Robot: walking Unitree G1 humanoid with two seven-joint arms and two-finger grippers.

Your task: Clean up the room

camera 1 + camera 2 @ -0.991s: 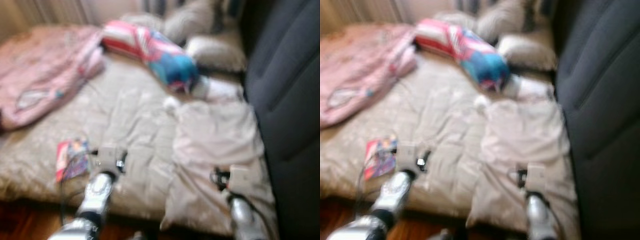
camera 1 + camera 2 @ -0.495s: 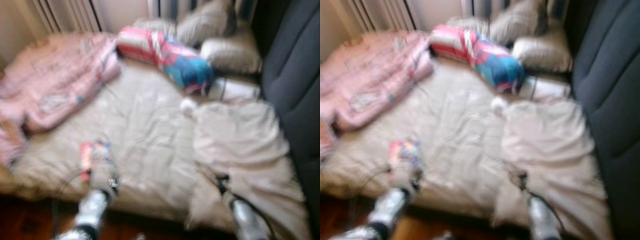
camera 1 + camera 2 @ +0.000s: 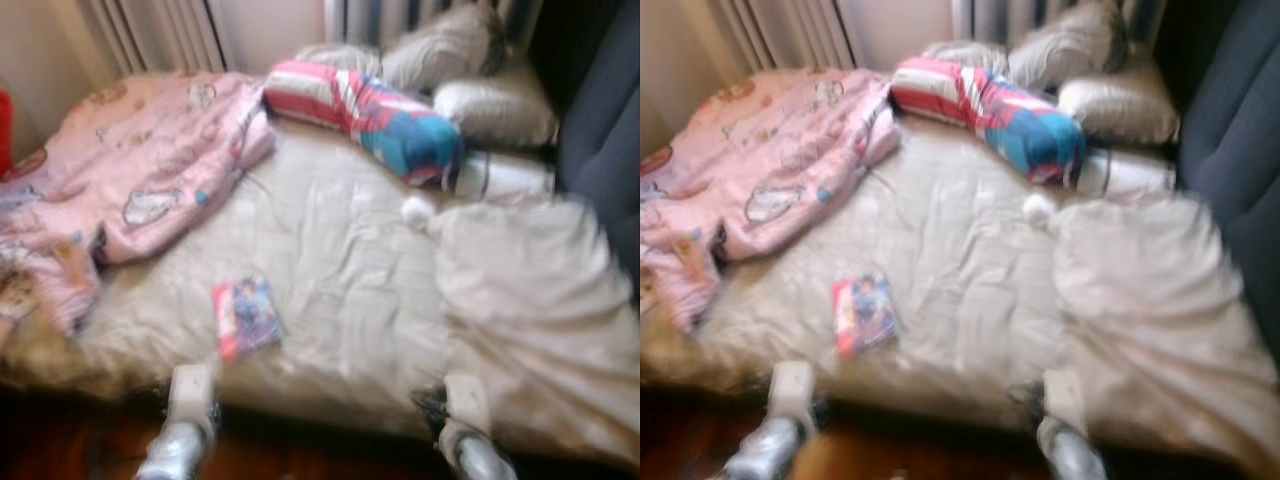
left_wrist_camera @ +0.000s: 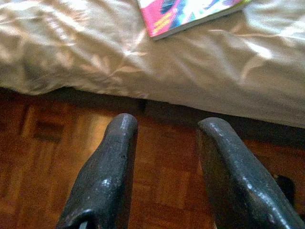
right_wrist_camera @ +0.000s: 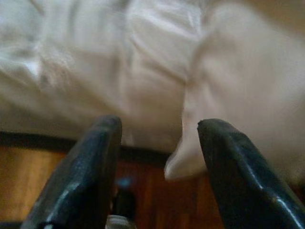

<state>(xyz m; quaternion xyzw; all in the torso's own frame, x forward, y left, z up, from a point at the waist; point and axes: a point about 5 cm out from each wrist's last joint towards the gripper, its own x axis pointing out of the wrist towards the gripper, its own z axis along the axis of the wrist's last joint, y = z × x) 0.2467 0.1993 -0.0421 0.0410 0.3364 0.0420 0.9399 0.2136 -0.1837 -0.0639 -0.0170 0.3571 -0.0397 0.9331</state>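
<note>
Book (image 3: 246, 316) lies lower left of centre on the bed (image 3: 340, 250). Left end effector (image 4: 164, 143) and right end effector (image 5: 157, 143) both spread wide, empty, above wood floor (image 4: 43, 148).

The bedspread (image 4: 119, 62) is soft, creased beige cloth with a faint sheen. The booklet (image 3: 245, 316) has a glossy printed paper cover. The floor (image 4: 43, 157) is polished reddish wood parquet. The left gripper's fingers (image 4: 107, 176) look like smooth, slightly shiny black plastic.

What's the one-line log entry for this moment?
left gripper: open, empty, over floor at bed edge | right gripper: open, empty, near white blanket | book: on bed, untouched
</note>
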